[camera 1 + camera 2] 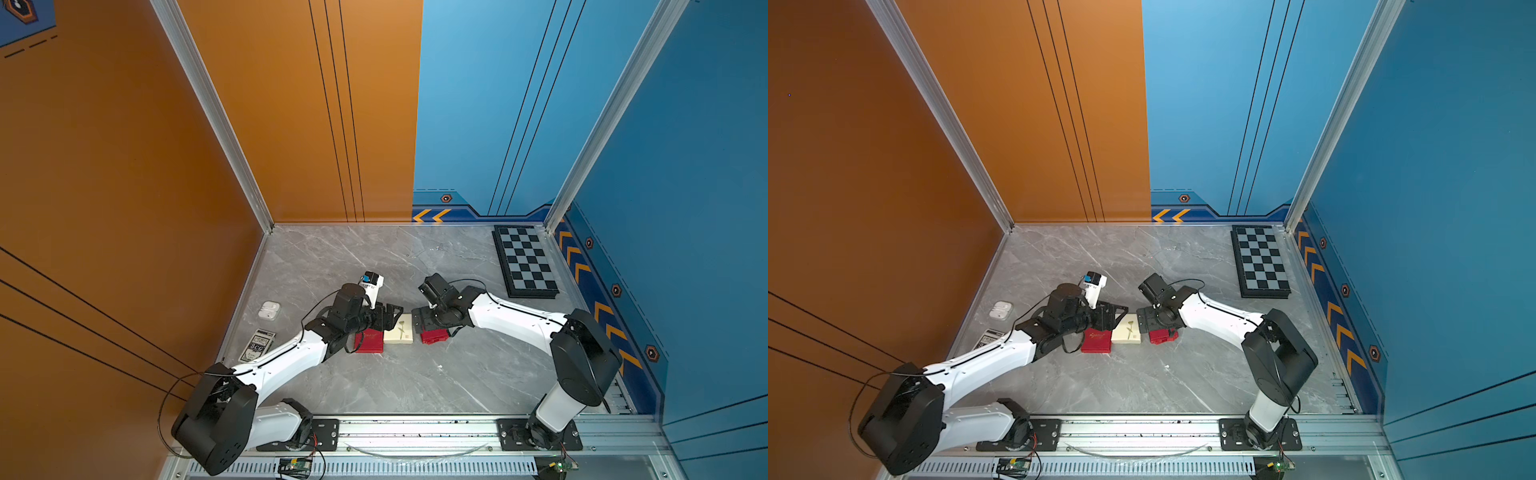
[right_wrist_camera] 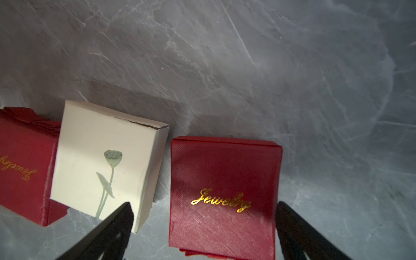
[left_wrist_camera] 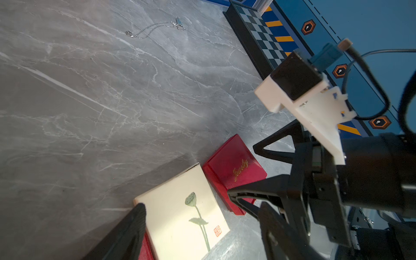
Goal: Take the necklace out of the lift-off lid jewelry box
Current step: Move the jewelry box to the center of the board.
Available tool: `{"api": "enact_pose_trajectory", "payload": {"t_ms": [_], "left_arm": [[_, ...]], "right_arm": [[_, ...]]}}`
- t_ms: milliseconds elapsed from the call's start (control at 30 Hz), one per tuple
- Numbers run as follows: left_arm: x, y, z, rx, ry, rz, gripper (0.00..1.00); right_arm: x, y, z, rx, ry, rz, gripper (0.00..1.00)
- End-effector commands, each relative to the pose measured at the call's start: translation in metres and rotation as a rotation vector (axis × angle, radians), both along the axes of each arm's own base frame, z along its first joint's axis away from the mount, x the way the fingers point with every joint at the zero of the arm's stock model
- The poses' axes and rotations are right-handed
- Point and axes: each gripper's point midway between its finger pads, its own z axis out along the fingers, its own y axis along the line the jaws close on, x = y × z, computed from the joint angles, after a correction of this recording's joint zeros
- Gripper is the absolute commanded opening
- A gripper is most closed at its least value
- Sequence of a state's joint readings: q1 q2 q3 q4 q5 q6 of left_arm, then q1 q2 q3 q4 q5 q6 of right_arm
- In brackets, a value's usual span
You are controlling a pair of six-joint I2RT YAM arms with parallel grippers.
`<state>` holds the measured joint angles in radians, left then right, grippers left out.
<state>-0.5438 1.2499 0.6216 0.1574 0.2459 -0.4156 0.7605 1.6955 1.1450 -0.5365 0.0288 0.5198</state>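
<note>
Both top views show a grey marble table (image 1: 415, 382) enclosed by an orange wall (image 1: 124, 166) and a blue wall (image 1: 478, 104), with the left end effector (image 1: 395, 318) and right end effector (image 1: 417, 321) both spread apart.

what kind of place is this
Probably a robot lab test cell, not a home: a left arm and right arm bolted to an aluminium rail, a marble-look tabletop boxed in by printed wall panels, and staged props like a chessboard.
</note>
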Motion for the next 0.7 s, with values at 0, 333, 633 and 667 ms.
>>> {"api": "enact_pose_trajectory", "payload": {"t_ms": [0, 333, 633, 667], "left_arm": [[-0.004, 0.006, -0.004, 0.017, 0.001, 0.002, 0.80], [-0.004, 0.007, -0.005, 0.016, 0.006, 0.002, 0.81], [-0.006, 0.006, -0.004, 0.010, 0.006, -0.006, 0.81], [-0.007, 0.006, -0.004, 0.010, 0.007, -0.007, 0.81]], "right_arm": [[0.001, -0.010, -0.005, -0.079, 0.006, -0.002, 1.00], [0.000, -0.013, -0.016, -0.115, 0.024, 0.000, 1.00], [0.003, -0.013, -0.025, -0.125, 0.047, -0.026, 0.94], [0.004, -0.013, -0.025, -0.124, 0.048, -0.031, 0.93]]}}
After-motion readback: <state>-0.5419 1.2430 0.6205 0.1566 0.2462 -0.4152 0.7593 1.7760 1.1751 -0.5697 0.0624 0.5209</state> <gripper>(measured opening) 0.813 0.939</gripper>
